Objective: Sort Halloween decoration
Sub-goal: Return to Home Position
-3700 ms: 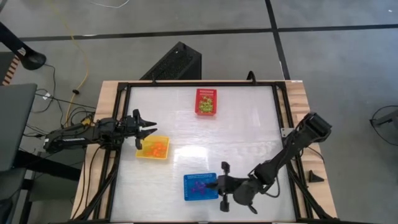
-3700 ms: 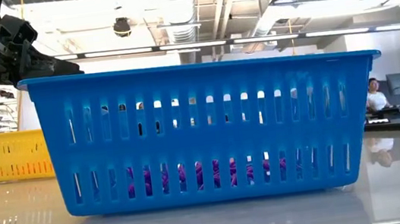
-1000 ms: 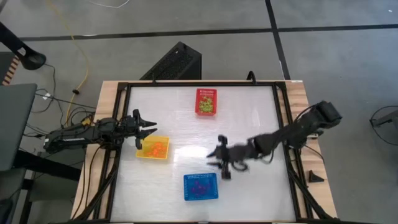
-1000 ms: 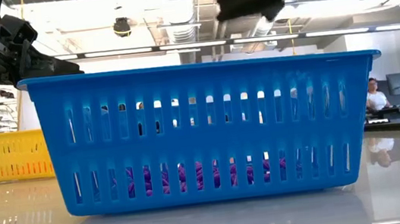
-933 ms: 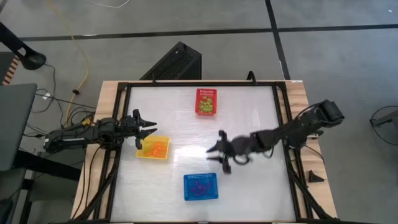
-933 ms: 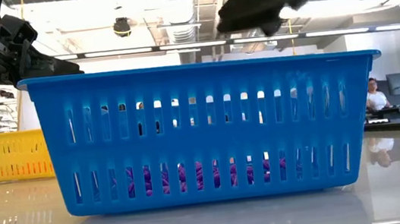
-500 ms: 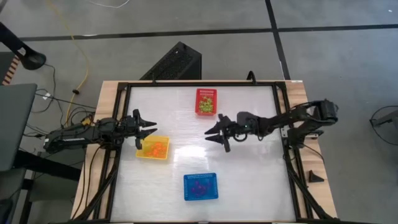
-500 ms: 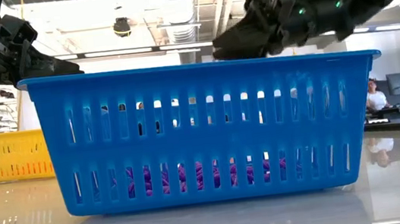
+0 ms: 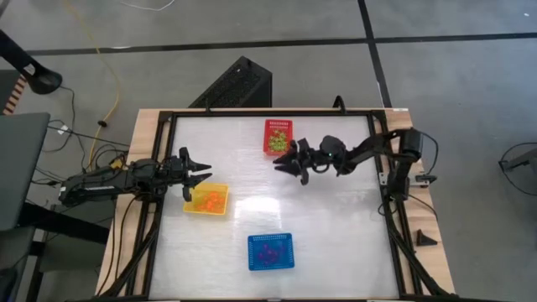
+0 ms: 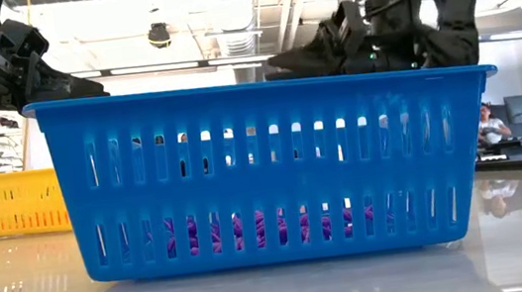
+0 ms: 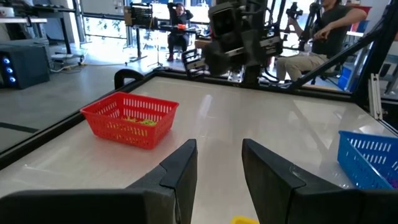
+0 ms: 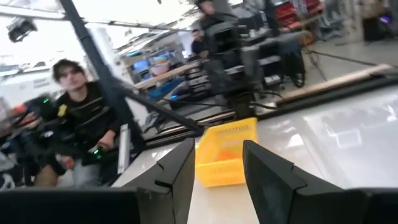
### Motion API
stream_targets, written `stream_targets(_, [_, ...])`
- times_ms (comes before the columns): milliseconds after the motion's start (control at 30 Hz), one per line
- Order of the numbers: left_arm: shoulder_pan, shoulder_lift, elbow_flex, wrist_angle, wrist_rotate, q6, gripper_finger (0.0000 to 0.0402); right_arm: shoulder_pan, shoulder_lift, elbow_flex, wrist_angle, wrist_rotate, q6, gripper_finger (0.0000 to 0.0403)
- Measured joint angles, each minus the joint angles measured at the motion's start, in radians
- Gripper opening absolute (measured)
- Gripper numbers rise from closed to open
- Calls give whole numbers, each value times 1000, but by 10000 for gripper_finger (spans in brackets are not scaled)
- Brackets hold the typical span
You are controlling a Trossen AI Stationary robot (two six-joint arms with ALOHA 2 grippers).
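Three perforated baskets stand on the white table. The red basket [image 9: 278,137] at the far middle holds light green decorations [image 11: 138,121]. Orange decorations [image 9: 210,200] lie in the yellow basket [image 9: 207,200] at the left. The blue basket [image 9: 271,252] near the front edge holds purple ones [image 10: 251,229]. My right gripper [image 9: 284,165] hovers open and empty just right of the red basket's near end, pointing level toward the table's left. My left gripper [image 9: 201,174] waits open and empty above the yellow basket's far left corner.
A black frame [image 9: 379,159] runs round the table top. The blue basket [image 10: 269,170] fills the low view. People sit at desks beyond the table [image 11: 323,31] [image 12: 84,118]. Bare white table [image 9: 336,218] lies between the baskets and the right edge.
My right gripper has swung from near the front edge, at the blue basket's right side, toward the far edge, and now hangs beside the red basket. It has tipped from pointing downward to level, its fingers now open and empty.
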Motion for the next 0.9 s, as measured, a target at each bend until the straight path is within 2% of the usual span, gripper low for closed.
stream_targets(200, [0,0,0,0,-3,0,116,-84,9,0,-85,10,118,166])
stream_targets(333, [0,0,0,0,-3,0,116,-98,8,0,-155,20,207,166])
stream_targets(467, [0,0,0,0,-3,0,116,-92,8,0,-221,63,210,166])
stream_targets(900, [0,0,0,0,-2,0,116,-91,8,0,-481,64,210,166])
